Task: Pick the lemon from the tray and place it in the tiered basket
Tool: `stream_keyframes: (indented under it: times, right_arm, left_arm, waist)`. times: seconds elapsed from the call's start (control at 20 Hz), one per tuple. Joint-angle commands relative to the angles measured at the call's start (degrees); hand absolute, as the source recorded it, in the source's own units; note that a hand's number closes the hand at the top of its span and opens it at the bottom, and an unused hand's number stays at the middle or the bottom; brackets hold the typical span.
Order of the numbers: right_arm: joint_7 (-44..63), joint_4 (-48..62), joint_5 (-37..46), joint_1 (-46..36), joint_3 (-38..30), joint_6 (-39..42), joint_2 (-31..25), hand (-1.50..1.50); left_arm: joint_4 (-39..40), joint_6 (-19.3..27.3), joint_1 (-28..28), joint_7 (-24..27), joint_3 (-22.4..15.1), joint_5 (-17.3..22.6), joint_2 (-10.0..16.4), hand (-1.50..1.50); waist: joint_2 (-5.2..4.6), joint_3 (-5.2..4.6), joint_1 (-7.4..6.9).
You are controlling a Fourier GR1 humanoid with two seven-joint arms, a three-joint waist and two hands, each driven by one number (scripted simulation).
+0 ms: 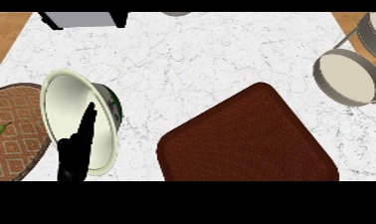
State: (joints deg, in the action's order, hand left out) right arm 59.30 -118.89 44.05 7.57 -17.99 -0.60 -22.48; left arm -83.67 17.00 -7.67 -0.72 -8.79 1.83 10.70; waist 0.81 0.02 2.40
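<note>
The left hand showed at lower left, fingers straight and pressed together, over a white bowl. The brown tray lay on the counter, well apart from the tiered basket at the right edge. The lemon's position could not be determined.

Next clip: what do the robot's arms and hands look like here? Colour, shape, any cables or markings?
Only the left hand shows, at the view's lower left edge. It is plain black all over, with slim fingers tapering to narrow tips. No markings or cables are visible on it. No grey forearm shows below it, and the right hand is out of view.
</note>
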Motion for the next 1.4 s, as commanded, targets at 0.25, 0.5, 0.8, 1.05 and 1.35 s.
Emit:
stream_keyframes:
  times: [0.25,0.5,0.8,1.05,1.35]
  right_arm:
    - [14.9,-26.5,-0.6,-1.0,-8.8,17.5,-9.4,1.50]
    - [15.5,-17.1,-6.4,-12.5,-14.8,23.9,-17.4,1.50]
    - [14.7,-3.8,-5.2,-23.8,-14.4,22.2,-21.4,1.50]
    - [6.0,8.6,-2.3,-24.9,-15.3,17.4,-21.3,1.50]
    - [-1.7,24.6,-2.6,-32.9,-14.6,14.2,-23.3,1.50]
  left_arm:
    - [3.4,-1.4,4.1,-2.6,1.0,0.3,-0.1,0.00]
    - [5.7,-1.9,7.0,-3.0,1.7,0.2,-0.7,0.00]
    - [1.7,-1.5,3.8,-3.7,-1.2,-1.8,-1.5,0.00]
    - [2.3,-1.8,1.0,-0.7,-1.2,-2.2,-2.0,0.00]
    - [5.0,-3.9,2.3,1.2,0.8,-0.8,-1.7,0.00]
  waist:
    - [-0.59,-0.21,-1.13]
    - [-0.73,-0.18,-1.77]
    - [-0.89,-0.14,-3.13]
    - [-0.95,-0.05,-3.23]
    - [-1.00,-0.03,-3.25]
